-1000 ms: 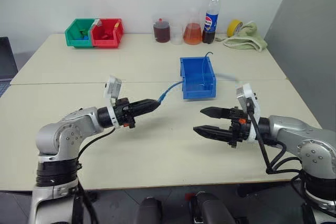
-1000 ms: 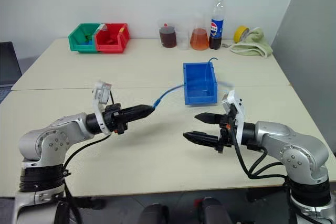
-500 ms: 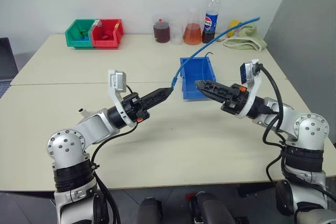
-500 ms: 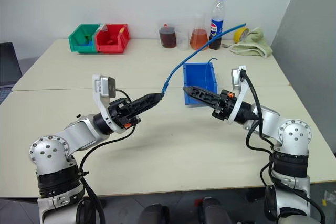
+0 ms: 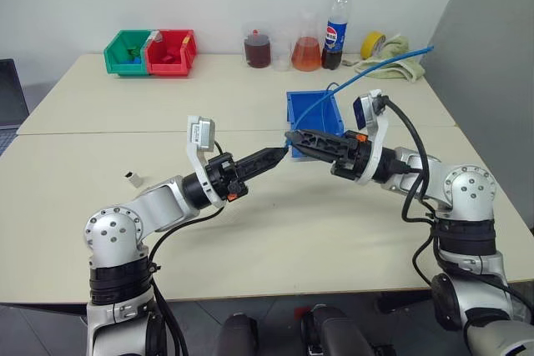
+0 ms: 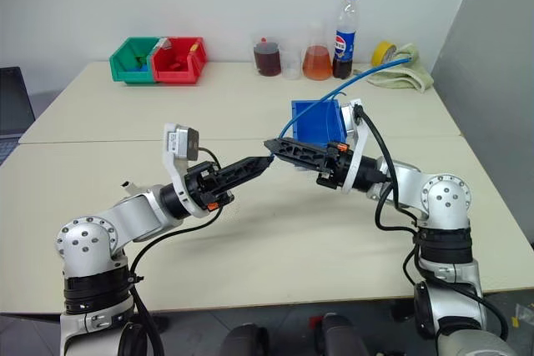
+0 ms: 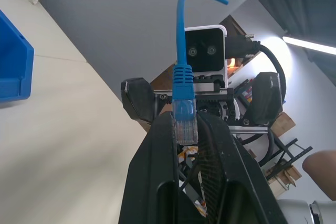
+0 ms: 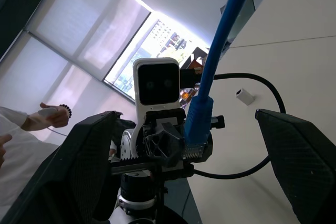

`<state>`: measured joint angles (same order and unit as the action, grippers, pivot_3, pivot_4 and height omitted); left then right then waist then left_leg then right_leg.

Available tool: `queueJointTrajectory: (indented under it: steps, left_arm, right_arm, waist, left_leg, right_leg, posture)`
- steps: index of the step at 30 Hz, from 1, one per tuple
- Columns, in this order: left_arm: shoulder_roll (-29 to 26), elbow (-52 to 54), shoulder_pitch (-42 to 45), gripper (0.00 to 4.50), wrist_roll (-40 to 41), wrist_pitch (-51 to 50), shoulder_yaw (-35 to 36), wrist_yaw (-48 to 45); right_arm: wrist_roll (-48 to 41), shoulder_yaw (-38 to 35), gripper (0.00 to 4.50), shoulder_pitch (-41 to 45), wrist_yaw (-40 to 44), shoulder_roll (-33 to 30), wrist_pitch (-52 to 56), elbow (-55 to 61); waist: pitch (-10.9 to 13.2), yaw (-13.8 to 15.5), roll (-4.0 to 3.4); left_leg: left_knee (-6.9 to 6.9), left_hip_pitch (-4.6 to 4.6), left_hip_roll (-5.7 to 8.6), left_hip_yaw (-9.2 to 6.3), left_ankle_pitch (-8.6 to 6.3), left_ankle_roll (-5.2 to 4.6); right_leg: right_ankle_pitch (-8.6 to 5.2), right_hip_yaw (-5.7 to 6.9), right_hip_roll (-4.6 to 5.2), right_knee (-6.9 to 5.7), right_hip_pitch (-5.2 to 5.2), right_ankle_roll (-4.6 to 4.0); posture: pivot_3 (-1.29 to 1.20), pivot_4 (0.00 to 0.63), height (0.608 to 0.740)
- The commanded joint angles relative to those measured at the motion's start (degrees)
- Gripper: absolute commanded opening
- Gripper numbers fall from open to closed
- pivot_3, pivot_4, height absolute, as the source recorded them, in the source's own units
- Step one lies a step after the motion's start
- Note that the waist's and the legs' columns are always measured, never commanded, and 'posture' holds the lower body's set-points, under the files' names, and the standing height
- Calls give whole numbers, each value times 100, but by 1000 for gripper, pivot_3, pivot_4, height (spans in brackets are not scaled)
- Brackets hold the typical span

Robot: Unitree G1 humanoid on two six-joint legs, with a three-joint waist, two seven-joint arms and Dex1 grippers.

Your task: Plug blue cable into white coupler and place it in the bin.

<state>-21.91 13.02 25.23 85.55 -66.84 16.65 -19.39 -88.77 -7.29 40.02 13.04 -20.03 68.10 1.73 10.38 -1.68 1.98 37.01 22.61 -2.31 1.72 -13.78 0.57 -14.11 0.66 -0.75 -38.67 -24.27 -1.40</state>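
Both arms had risen and swung inward since the earlier frame, so in the head view the left gripper (image 5: 282, 152) and right gripper (image 5: 292, 137) met tip to tip before the bin (image 5: 294, 104), the white coupler (image 5: 133, 179) lying alone on the tabletop (image 5: 250, 231). Left wrist view showed its jaws clamped on the blue cable (image 7: 184, 98) plug. Right wrist view showed its jaws spread wide around that plug.

Open tabletop (image 5: 250, 231) lies beneath both raised arms; the bin (image 5: 315, 122) stands just behind them.
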Motion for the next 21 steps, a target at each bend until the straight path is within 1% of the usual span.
queueJointTrajectory:
  steps: [1, 3, 5, 6, 8, 9, 16, 21]
  left_arm:
    - [-116, 194, -26, 255, 292, 138, -19, -22]
    - [-157, 220, -54, 255, 344, 162, -39, -18]
    - [-203, 235, -76, 255, 391, 187, -67, -15]
    - [-227, 240, -86, 255, 411, 202, -84, -15]
    - [-266, 244, -97, 255, 446, 223, -114, -18]
    - [-287, 249, -101, 255, 466, 223, -135, -30]
    - [-392, 267, -140, 255, 515, 243, -252, -73]
    - [-450, 239, -126, 255, 558, 296, -266, -73]
  right_arm:
    - [149, -5, 4500, 170, 343, -37, -35, -55]
    - [212, -8, 4500, 190, 434, -50, -20, -97]
    - [231, -26, 4132, 219, 515, -60, 24, -137]
    - [235, -33, 4060, 232, 544, -65, 41, -154]
    - [253, -32, 3604, 257, 606, -93, 85, -192]
    - [262, -25, 3456, 275, 653, -117, 130, -230]
    - [415, 44, 3456, 395, 1034, -279, 396, -379]
    - [532, 59, 3456, 433, 1209, -275, 502, -406]
  waist:
    - [0, 0, 0]
    - [0, -1, 0]
    - [0, -1, 0]
    - [0, -1, 0]
    - [0, -1, 0]
    - [0, -1, 0]
    - [0, 1, 0]
    - [1, 0, -1]
  left_leg:
    - [-1, 2, 0, -1, 0, 0]
    - [-2, 5, 0, 0, 0, 0]
    - [-2, 8, -1, -1, 0, 0]
    - [-2, 9, -1, -1, 0, 0]
    - [-2, 10, -1, -2, 0, 0]
    - [-2, 11, -1, -2, 0, 0]
    - [-3, 12, -1, -2, 0, 0]
    - [-5, 13, -1, -3, -1, -1]
  right_leg:
    - [0, 1, 0, 2, 0, 0]
    - [0, 0, 0, 6, -1, 0]
    - [0, 1, 0, 8, -3, 0]
    - [0, 1, 0, 9, -4, 0]
    - [0, 3, 0, 9, -6, 0]
    - [0, 2, 0, 8, -6, 0]
    - [1, 3, 0, 12, -6, 1]
    - [1, 4, 0, 14, -8, 1]
  posture:
    - [0, 150, 740]
    - [0, 150, 740]
    - [0, 150, 740]
    - [0, 150, 740]
    - [0, 150, 740]
    - [0, 150, 740]
    - [0, 150, 740]
    - [0, 150, 740]
